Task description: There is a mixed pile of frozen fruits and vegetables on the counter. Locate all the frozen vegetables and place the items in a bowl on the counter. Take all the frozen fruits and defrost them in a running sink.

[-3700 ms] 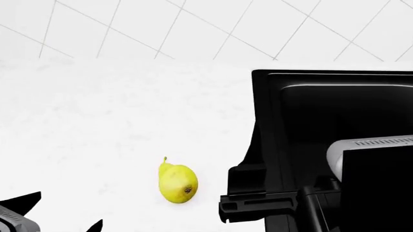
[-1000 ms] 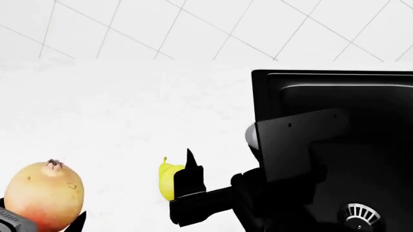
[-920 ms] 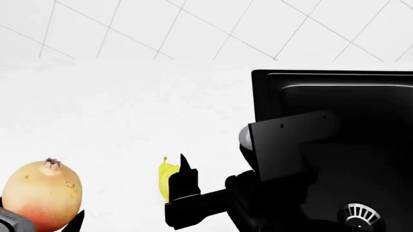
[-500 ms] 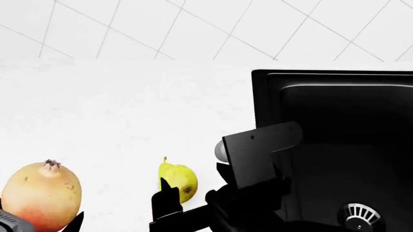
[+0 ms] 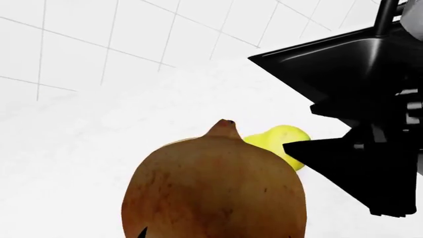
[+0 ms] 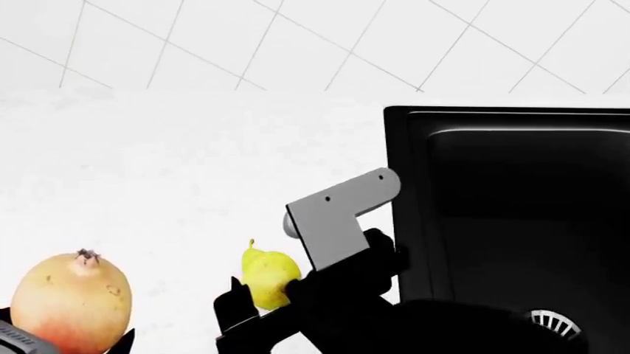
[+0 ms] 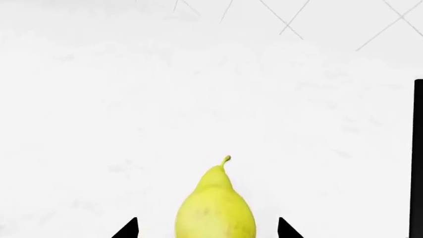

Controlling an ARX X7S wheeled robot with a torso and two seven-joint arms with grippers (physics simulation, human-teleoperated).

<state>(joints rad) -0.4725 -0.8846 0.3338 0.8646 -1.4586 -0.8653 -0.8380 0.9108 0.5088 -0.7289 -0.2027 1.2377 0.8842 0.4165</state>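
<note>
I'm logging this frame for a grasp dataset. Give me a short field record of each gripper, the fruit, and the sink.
left gripper: shut on the pomegranate, held above the counter
right gripper: open, one fingertip either side of the pear
pear: yellow, lying on the counter, stem toward the tiled wall
sink: black, right of the pear; drain visible, no fruit seen inside

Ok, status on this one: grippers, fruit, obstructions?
Left gripper shut on round orange-yellow pomegranate. Right gripper open, straddling yellow pear on white counter. Nothing blocking.
</note>
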